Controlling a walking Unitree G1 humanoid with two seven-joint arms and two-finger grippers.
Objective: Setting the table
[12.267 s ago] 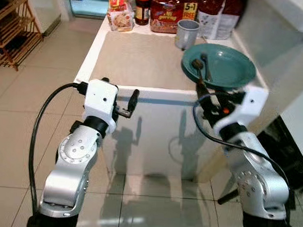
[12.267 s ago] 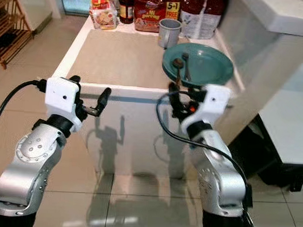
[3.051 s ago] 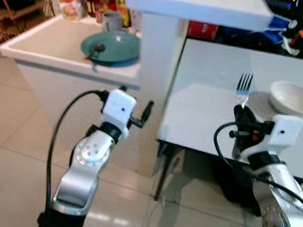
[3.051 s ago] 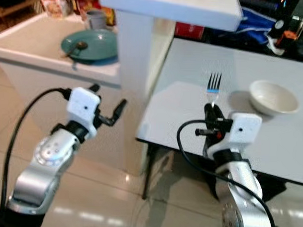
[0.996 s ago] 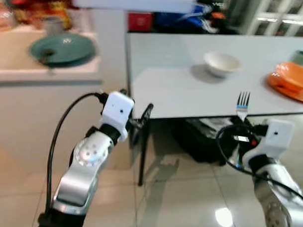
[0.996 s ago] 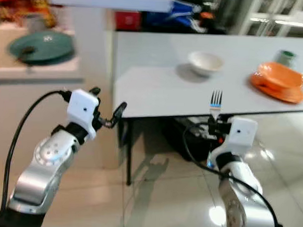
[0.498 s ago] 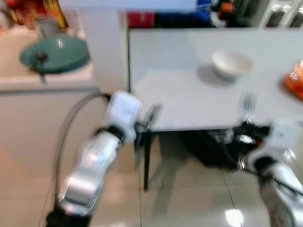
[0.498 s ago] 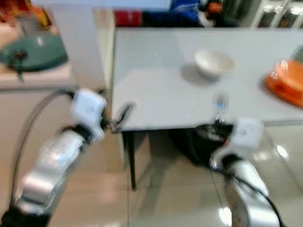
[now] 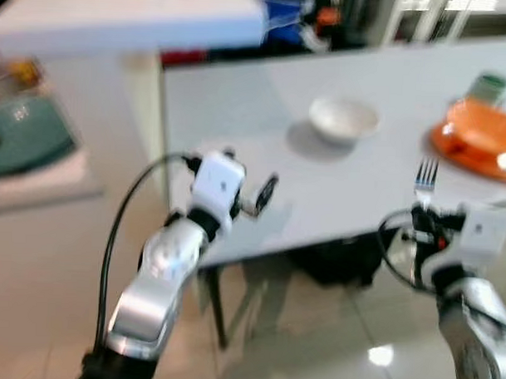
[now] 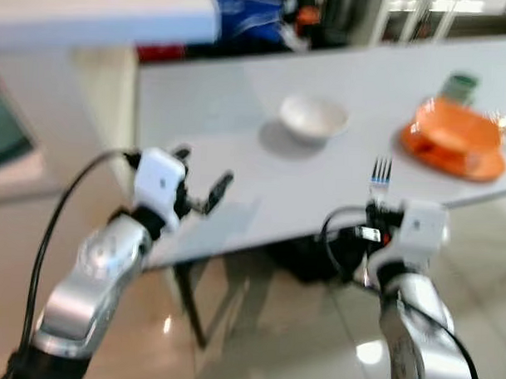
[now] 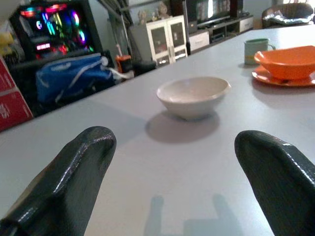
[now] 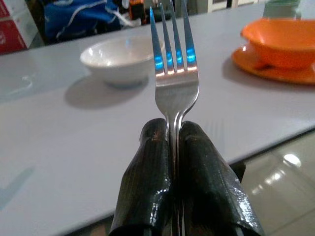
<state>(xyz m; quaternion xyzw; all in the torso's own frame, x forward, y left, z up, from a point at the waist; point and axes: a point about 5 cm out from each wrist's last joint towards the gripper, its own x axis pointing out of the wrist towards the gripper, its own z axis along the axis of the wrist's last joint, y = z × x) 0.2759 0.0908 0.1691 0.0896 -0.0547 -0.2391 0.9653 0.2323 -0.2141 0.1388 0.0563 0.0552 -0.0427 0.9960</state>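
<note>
The right gripper [image 12: 172, 147] is clamped on the fork [image 12: 173, 59], tines up; left gripper [image 11: 177, 162] apart; lay it flat beside the orange plate [image 9: 479, 147] on the desk [image 9: 239, 106].

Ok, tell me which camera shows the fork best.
The right wrist view: the fork stands close up and sharp, its handle pinched in the right claw, tines up in front of the white bowl. Both eye views show it small and slightly blurred, upright at the table edge.
</note>
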